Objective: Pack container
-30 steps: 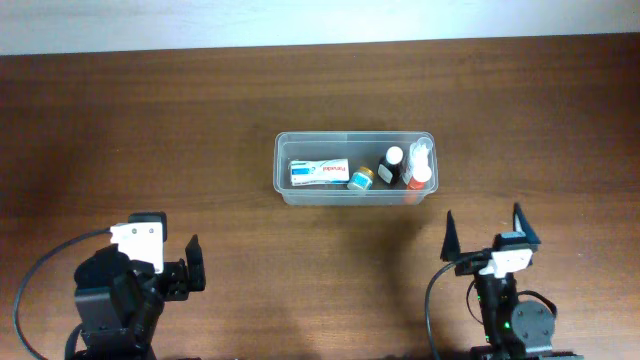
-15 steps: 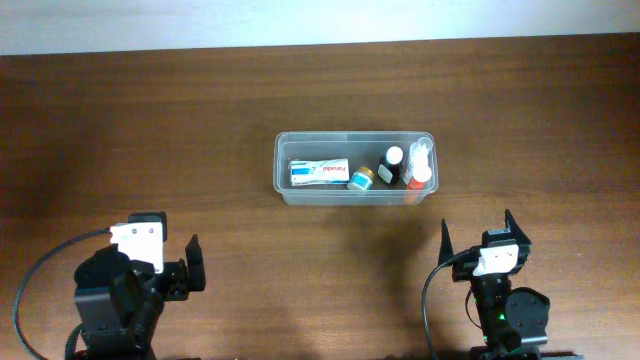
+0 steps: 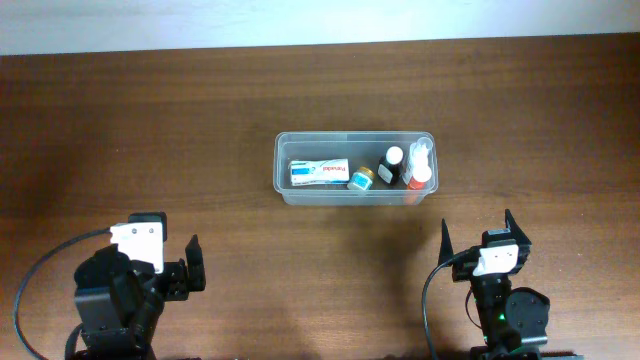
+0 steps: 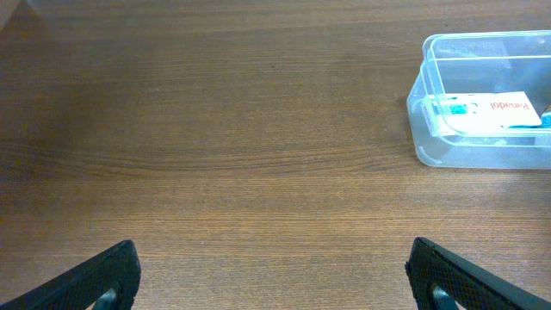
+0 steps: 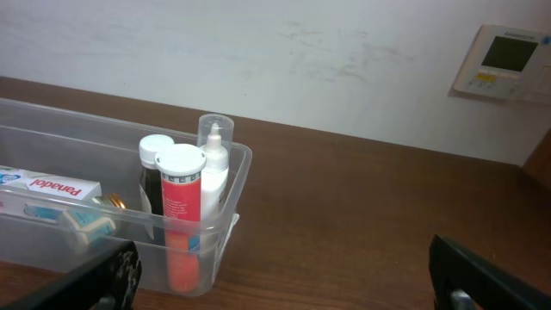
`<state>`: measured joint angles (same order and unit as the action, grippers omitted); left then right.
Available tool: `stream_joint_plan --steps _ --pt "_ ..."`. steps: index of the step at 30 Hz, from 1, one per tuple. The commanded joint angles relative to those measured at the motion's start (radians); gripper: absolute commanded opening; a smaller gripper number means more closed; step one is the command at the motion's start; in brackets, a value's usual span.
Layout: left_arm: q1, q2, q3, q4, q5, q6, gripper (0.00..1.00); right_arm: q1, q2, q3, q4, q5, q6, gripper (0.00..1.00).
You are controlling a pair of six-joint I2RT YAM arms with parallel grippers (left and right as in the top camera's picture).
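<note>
Bare tabletop (image 3: 300, 270) lies on every side of the container (image 3: 340, 194), whose top stands open. Inside, a box (image 3: 320, 172) lies at the left, a small jar (image 3: 361, 178) sits midway, and upright bottles (image 3: 392, 168) crowd the right end.

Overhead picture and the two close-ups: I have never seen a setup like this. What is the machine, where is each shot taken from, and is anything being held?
The machine is two robot arms at a wooden table. The overhead picture looks straight down: the left arm and right arm sit at the bottom of it. The other two pictures come from cameras on the wrists, so the dark tips in their bottom corners are each arm's own jaws. Both pairs stand wide apart and hold nothing. Mid-table is the container, a clear tub. Inside are a white box, a small gold-lidded jar, a dark bottle, a red tube and a white bottle with a clear cap.
</note>
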<state>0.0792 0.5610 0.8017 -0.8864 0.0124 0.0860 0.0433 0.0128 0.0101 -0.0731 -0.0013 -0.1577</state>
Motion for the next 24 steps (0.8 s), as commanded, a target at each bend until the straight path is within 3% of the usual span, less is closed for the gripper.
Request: stream_joint_plan --steps 1,11,19,24 --pt "0.002 -0.003 -0.005 0.002 0.008 0.016 0.99 0.01 -0.009 -0.005 -0.006 -0.006 0.0 0.98" --pt "0.002 -0.041 -0.008 -0.013 0.028 0.016 0.99 0.01 -0.009 -0.005 -0.006 -0.006 0.0 0.98" --pt "-0.056 -0.361 -0.193 -0.003 0.064 0.0 0.99 0.01 -0.009 -0.005 -0.006 -0.006 0.0 0.98" --pt "-0.06 -0.562 -0.376 0.107 0.073 -0.06 0.99 0.01 -0.009 -0.005 -0.006 -0.006 0.0 0.98"
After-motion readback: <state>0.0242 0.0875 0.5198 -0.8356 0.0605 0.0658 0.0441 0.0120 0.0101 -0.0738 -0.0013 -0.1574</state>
